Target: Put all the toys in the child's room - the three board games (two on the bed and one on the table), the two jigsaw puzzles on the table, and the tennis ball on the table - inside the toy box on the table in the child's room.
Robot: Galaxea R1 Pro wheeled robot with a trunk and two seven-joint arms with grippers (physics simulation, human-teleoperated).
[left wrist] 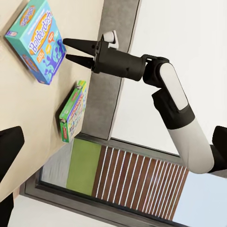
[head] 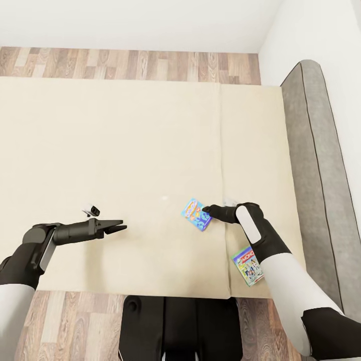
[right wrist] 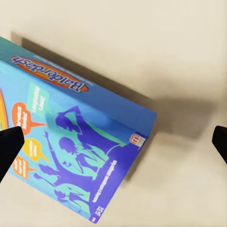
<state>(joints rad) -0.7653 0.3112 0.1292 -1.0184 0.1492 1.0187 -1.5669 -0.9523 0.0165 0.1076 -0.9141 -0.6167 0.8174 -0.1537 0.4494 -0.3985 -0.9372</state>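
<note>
While open right fingers [head: 205,211] reach it, blue board game [head: 196,214] (flat) lies on bed [head: 125,150].

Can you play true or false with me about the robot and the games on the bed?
1. Two game boxes lie on the bed. True.
2. The right tool is beside the blue game. True.
3. The right tool is squeezing the blue game. False: its fingers are spread open and the box lies flat.
4. The Monopoly game sits far from the bed's edge. False: it is near the edge closest to the robot.
5. The left tool holds a ball. False: it holds nothing.
</note>
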